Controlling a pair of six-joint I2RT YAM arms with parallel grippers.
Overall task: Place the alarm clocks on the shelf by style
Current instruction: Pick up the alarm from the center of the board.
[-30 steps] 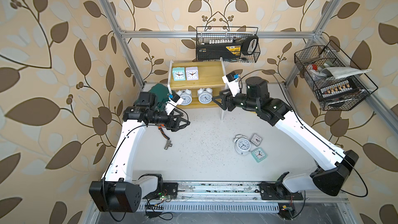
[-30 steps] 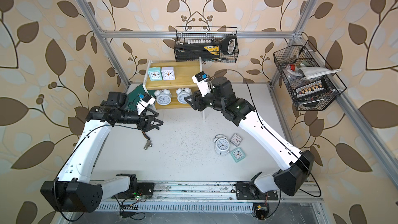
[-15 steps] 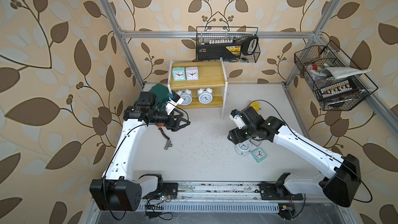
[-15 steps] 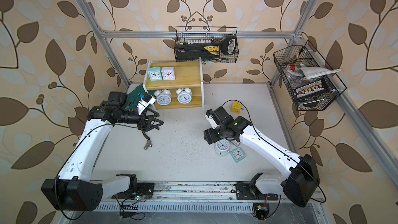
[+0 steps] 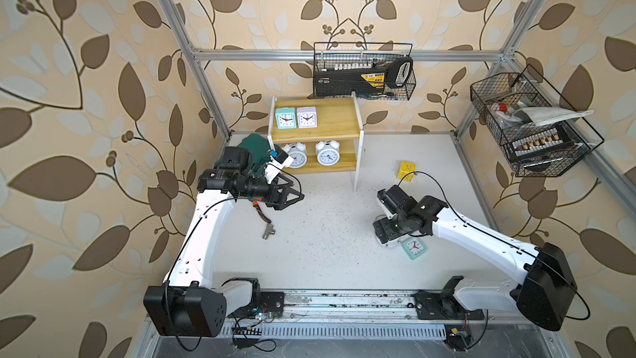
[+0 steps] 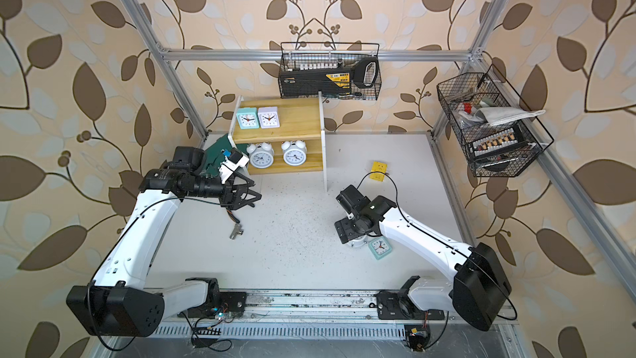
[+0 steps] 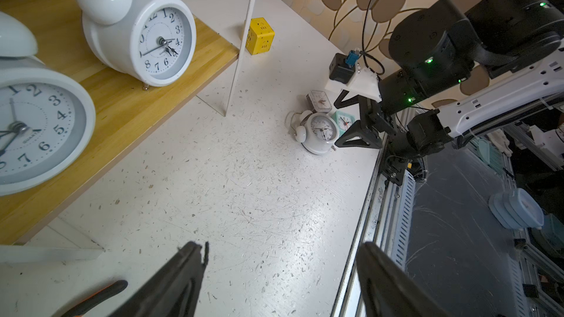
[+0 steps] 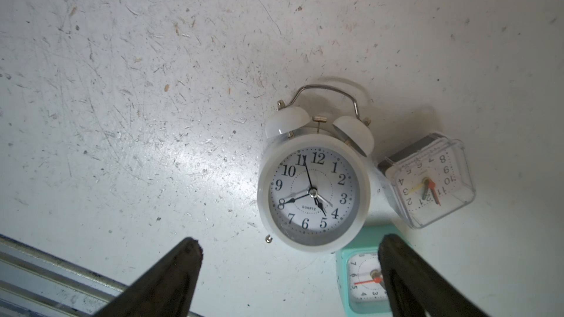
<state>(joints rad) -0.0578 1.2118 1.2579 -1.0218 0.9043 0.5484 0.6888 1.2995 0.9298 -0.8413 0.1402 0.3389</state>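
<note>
Shelf (image 5: pixel 358 153): rear of table (image 5: pixel 327 253), left of centre.
Upper board (image 5: pixel 334 122): two square clocks (image 5: pixel 285 121) side by side, left end.
Lower board (image 5: pixel 344 166): two twin-bell clocks (image 5: pixel 327 154) side by side.
Table, right of shelf, nearer the front: third twin-bell clock (image 8: pixel 312 196) just beside two loose square clocks (image 8: pixel 427 184).
Cube (image 5: pixel 406 170): behind that group.

Three round white twin-bell alarm clocks (image 5: pixel 327 155) are showing, one beneath the right tool (image 8: pixel 290 243); four small square plastic clocks (image 5: pixel 285 118) are sitting, two beside it; one yellow cube (image 5: pixel 406 170) is lying apart.

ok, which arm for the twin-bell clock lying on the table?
Right. The right pincer hangs open just above the twin-bell clock. The left pincer, also open, is over by the shelf, well away from it.
</note>
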